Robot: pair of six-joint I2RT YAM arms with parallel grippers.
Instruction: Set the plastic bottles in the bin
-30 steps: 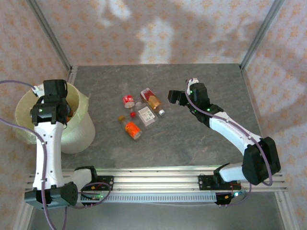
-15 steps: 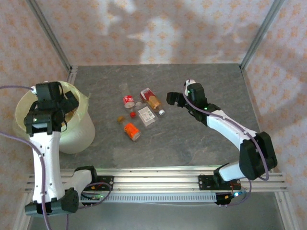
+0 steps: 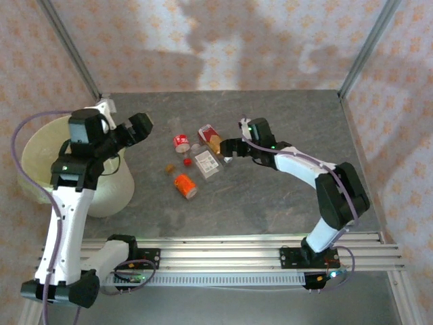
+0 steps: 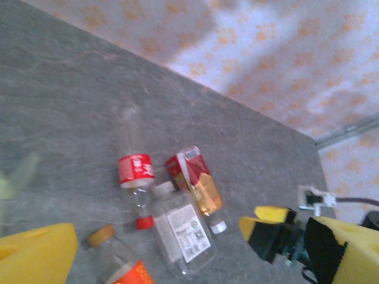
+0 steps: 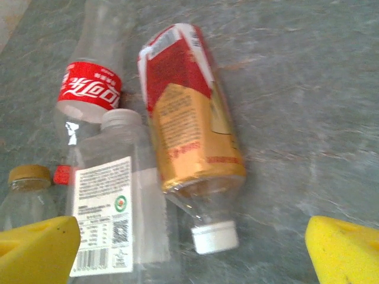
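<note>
Several plastic bottles lie together mid-table: a red-labelled cola one, a red-and-gold one, a clear square one with a white label, and an orange-labelled one. The bin, lined with a pale yellow-green bag, stands at the left. My left gripper hangs open and holds nothing, just right of the bin. My right gripper is open, its fingers on either side of the red-and-gold bottle's white cap, not touching it.
A small orange cap is on the orange-labelled bottle. Metal frame posts and patterned walls close in the grey table at the back and sides. My right gripper's yellow fingertips appear in the left wrist view beside the bottles.
My left gripper has opened wider and swung from above the bin out over the table toward the bottles. My right gripper has moved left up to the red-and-gold bottle's cap.
</note>
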